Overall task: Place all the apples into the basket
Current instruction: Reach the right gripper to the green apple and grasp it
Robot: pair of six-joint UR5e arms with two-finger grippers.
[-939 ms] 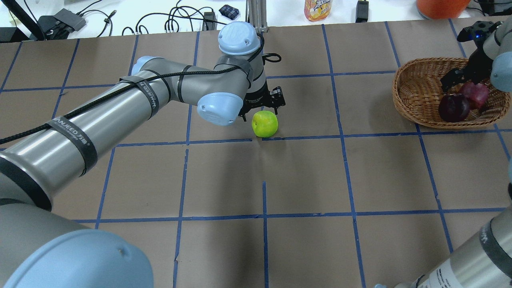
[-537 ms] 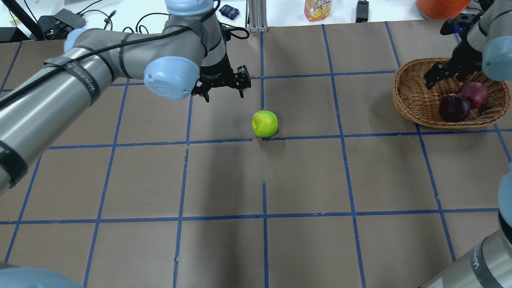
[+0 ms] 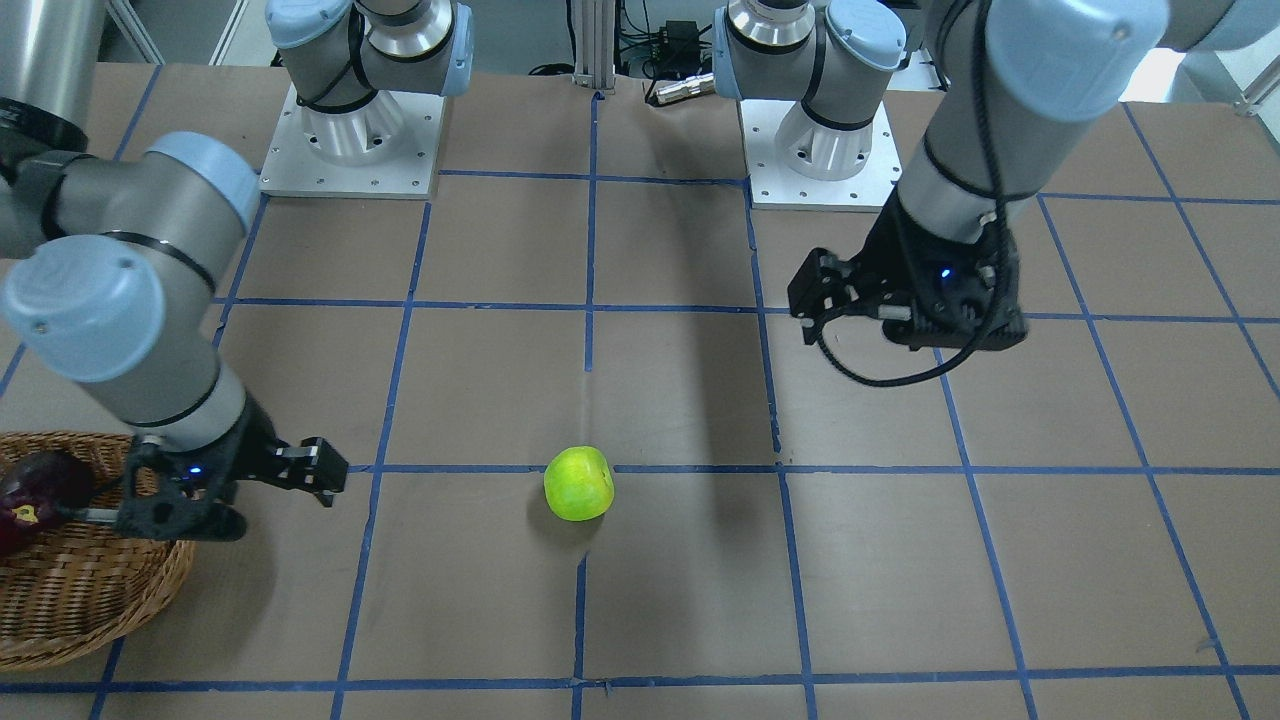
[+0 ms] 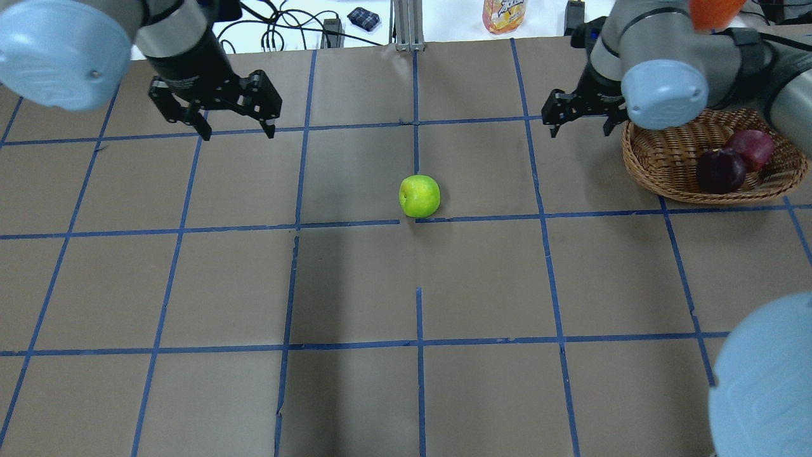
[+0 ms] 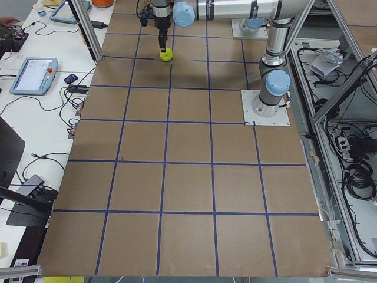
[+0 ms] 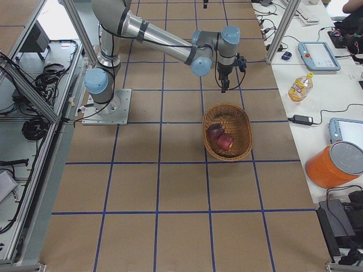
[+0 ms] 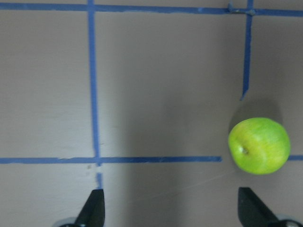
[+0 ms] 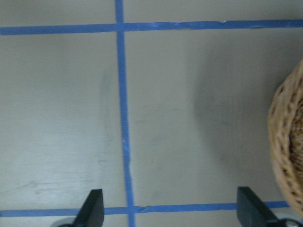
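The lime green apple [image 4: 419,196] lies alone on the brown table near its middle; it also shows in the front view [image 3: 578,484] and the left wrist view [image 7: 259,145]. The wicker basket [image 4: 660,158] stands at the right and holds the maroon apple [image 4: 720,171] and the red apple [image 4: 753,147]. My left gripper [image 4: 238,130] is open and empty, above the table far to the left of and behind the green apple. My right gripper [image 4: 578,124] is open and empty, just left of the basket's rim [image 8: 289,156].
Beyond the table's far edge a white bench holds a juice bottle [image 4: 504,14], cables and an orange bucket [image 6: 337,164]. Blue tape lines grid the table. The two arm bases [image 3: 350,130] stand at the robot's side.
My left gripper has drawn back from the green apple, moving left and away. My right gripper has left the basket and moved left past its rim. The apples have not moved.
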